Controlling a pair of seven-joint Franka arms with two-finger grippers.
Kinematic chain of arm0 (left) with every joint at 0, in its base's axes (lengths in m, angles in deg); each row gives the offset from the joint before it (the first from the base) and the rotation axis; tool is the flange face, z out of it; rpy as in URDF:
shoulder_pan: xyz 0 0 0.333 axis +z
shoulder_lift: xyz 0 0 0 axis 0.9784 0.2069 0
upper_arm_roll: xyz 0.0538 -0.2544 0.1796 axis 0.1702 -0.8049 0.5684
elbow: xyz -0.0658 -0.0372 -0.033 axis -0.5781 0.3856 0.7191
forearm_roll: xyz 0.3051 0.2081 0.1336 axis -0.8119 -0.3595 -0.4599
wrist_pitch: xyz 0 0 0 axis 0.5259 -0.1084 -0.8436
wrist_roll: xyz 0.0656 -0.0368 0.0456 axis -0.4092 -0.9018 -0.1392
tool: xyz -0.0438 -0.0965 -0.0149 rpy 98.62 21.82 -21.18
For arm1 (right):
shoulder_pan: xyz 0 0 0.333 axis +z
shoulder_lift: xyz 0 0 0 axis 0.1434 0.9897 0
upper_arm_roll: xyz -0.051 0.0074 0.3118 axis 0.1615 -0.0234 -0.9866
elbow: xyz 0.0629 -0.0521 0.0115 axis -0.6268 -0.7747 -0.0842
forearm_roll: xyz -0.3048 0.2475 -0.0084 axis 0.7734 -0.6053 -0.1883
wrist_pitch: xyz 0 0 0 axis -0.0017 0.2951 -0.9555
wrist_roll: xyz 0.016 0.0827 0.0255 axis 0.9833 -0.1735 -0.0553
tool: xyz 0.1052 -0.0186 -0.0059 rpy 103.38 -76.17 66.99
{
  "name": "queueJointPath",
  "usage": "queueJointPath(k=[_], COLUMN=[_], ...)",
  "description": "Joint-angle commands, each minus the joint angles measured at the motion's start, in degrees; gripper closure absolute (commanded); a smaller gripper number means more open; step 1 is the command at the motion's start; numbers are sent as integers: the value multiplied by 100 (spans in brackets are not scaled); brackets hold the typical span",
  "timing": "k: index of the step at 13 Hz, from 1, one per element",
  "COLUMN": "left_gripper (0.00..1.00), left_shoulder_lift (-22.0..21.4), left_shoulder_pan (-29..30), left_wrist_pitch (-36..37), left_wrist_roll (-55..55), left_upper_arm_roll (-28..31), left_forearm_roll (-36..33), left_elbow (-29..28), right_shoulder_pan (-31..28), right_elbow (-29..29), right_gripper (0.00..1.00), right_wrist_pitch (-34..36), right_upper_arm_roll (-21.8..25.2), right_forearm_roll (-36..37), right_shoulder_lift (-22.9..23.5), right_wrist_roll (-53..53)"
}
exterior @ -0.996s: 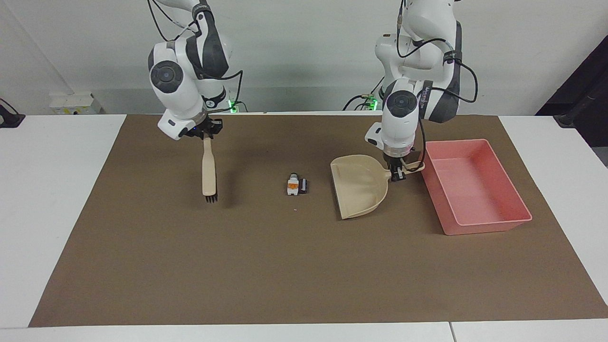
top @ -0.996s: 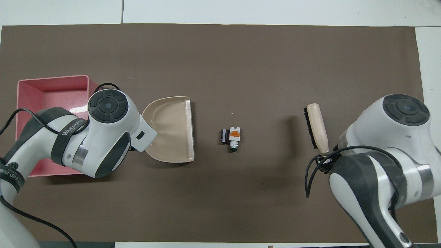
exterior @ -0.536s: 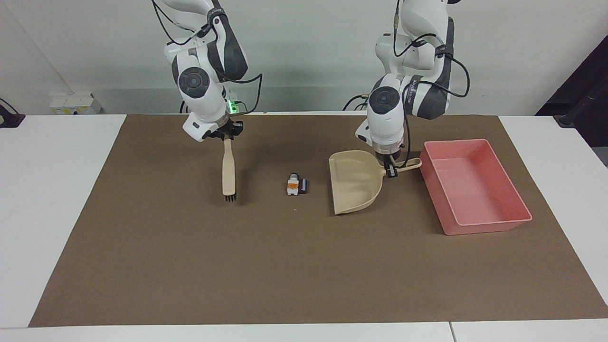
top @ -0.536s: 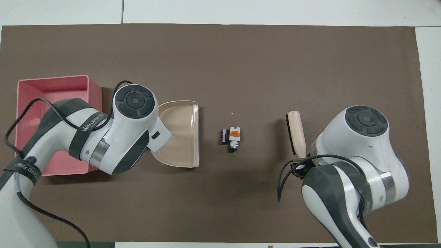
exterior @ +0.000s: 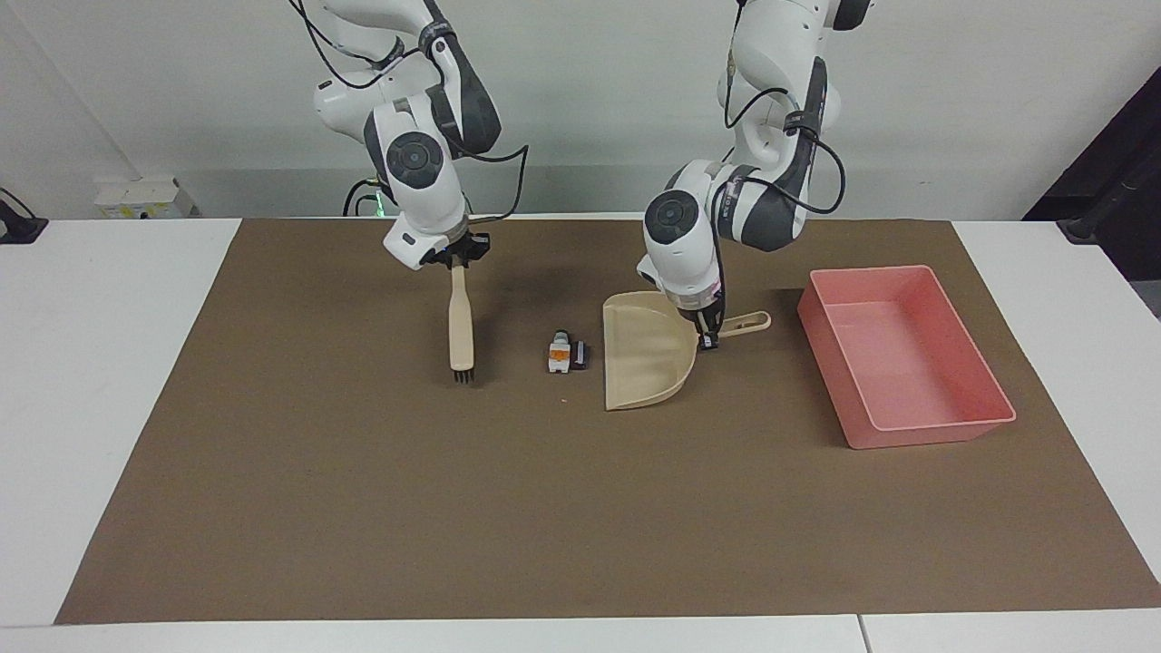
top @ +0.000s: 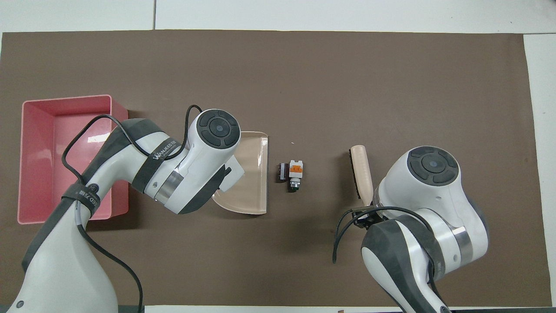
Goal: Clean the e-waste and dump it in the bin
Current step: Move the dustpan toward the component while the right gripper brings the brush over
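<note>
The e-waste lies mid-mat: a white block with an orange patch (exterior: pixel 559 354) (top: pixel 296 168) and a dark flat chip (exterior: pixel 580 355) (top: pixel 282 172) touching it. My left gripper (exterior: pixel 707 337) is shut on the handle of a beige dustpan (exterior: pixel 644 363) (top: pixel 252 182). The dustpan's open mouth faces the chip, a small gap away, low at the mat. My right gripper (exterior: pixel 458 258) is shut on a beige brush (exterior: pixel 462 331) (top: pixel 361 176). The brush hangs bristles down, beside the block toward the right arm's end. The pink bin (exterior: pixel 939 422) (top: pixel 43 174) stands toward the left arm's end and looks empty.
A brown mat (exterior: pixel 544 508) covers most of the white table (exterior: pixel 100 363). A white box (exterior: pixel 136 195) sits by the wall near the right arm's end.
Both arms have moved in toward the e-waste. The dustpan has slid away from the bin, close to the chip. The brush has come nearer to the white block.
</note>
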State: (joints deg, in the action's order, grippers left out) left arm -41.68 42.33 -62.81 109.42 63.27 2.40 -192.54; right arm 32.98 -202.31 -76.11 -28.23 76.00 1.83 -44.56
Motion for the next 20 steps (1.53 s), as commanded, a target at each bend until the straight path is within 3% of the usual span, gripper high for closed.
queueJointPath(k=[1,8,13,17,20], left_gripper=[100,100,100,100,100], left_shoulder_lift=[91,65,38,29,29], left_shoulder_pan=[-127,-153,-189,-189,-189], left_wrist_pitch=[186,204,204,213,213], left_wrist_roll=[-77,-104,-104,-104,-95], left_upper_arm_roll=[66,66,66,57,57], left_forearm_roll=[-180,-215,-215,-215,-215], left_elbow=[147,68,15,-20,-20], right_shoulder_pan=[224,497,1050,1261,1499], right_elbow=[-48,5,399,470,777], right_gripper=[100,100,100,100,100], right_wrist_pitch=[-236,-763,-1009,-1176,-1186], right_upper_arm_roll=[15,15,15,15,15], right_forearm_roll=[-314,-649,-738,-966,-985], right_shoulder_lift=[60,518,1133,1239,1590], right_wrist_roll=[248,486,1064,1206,1540])
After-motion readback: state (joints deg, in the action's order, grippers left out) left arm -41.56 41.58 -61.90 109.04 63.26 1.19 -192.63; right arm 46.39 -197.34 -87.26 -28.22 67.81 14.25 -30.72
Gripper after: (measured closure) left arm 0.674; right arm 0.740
